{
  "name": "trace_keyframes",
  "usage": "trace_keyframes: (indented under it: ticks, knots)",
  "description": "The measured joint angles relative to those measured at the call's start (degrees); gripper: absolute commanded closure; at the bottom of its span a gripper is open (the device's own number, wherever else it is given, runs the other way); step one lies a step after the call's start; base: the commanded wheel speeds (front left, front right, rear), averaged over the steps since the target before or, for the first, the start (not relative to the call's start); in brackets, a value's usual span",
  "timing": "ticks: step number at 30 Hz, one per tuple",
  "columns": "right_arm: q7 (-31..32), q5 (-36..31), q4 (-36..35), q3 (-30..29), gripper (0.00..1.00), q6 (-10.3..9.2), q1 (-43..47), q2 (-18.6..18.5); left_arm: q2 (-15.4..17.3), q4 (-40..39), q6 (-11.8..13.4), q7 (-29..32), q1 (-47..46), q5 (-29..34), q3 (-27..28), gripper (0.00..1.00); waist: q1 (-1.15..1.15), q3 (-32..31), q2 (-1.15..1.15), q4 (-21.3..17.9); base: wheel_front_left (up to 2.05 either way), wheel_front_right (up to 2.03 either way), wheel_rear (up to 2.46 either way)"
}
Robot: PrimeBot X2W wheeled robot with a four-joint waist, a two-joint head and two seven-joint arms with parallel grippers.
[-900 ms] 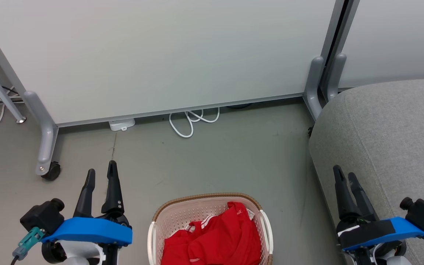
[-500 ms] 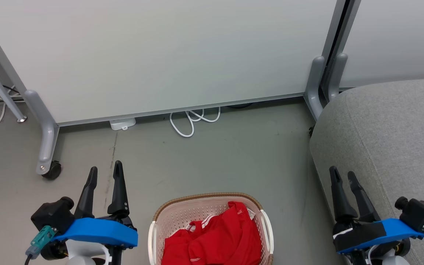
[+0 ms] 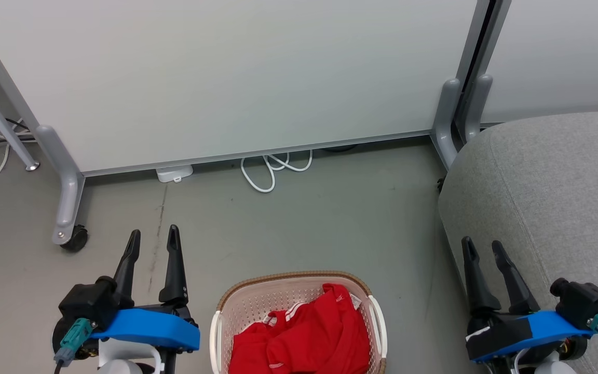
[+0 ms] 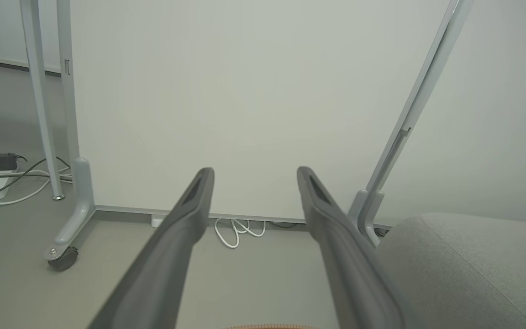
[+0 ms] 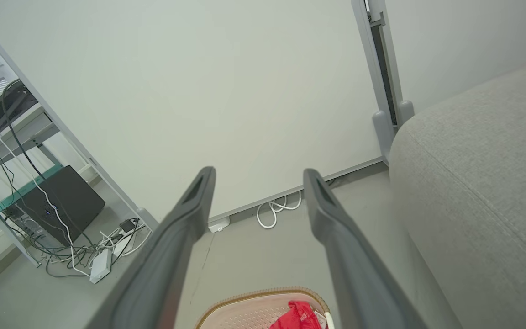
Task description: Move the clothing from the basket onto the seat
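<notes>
The red clothing (image 3: 307, 337) with white stripes lies bunched inside the cream basket (image 3: 249, 304), which stands on the floor at the bottom middle of the head view. Its top also shows as clothing (image 5: 298, 316) in the basket (image 5: 244, 313) at the bottom of the right wrist view. The grey seat (image 3: 553, 197) bulks at the right. My left gripper (image 3: 153, 238) hangs open left of the basket, holding nothing. My right gripper (image 3: 482, 248) is open and empty over the seat's left edge. The wrist views show my left gripper (image 4: 255, 172) and right gripper (image 5: 258, 174) spread apart.
A white partition panel (image 3: 226, 78) on grey wheeled feet (image 3: 68, 228) closes off the back. A looped white cable (image 3: 273, 169) and a small white box (image 3: 174, 174) lie at its base. More cables and a black box (image 5: 69, 203) sit far left.
Both grippers have drifted slightly: the left one to the right and lower in the view, the right one a little to the left. The basket and clothing lie as before.
</notes>
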Motion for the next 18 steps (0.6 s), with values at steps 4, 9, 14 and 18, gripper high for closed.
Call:
trace_keyframes:
  ticks: [4,9,14,18]
  knots:
    - [-0.5,-1.9,0.2,0.0,0.00,0.00,0.0,0.0,0.0,0.0,0.0,-0.5,0.0,2.0,-0.2,0.00,0.00,0.0,0.00,0.1,0.00,0.00,0.00]
    - [-1.2,-4.5,0.7,0.0,0.00,0.00,0.0,0.0,0.0,0.2,-0.1,-1.1,0.0,4.7,-0.6,0.00,0.00,0.0,0.00,0.2,0.00,0.00,0.00]
    - [-1.8,-6.7,1.0,0.0,0.00,0.01,0.0,-0.1,0.0,0.3,-0.1,-1.7,0.0,7.2,-1.0,0.00,0.00,0.0,0.00,0.4,0.00,0.00,0.00]
    - [-2.2,-8.6,1.2,0.0,0.00,0.01,0.0,-0.1,0.0,0.4,-0.1,-2.2,0.0,8.9,-1.2,0.00,0.00,0.0,0.00,0.5,0.00,0.00,0.00]
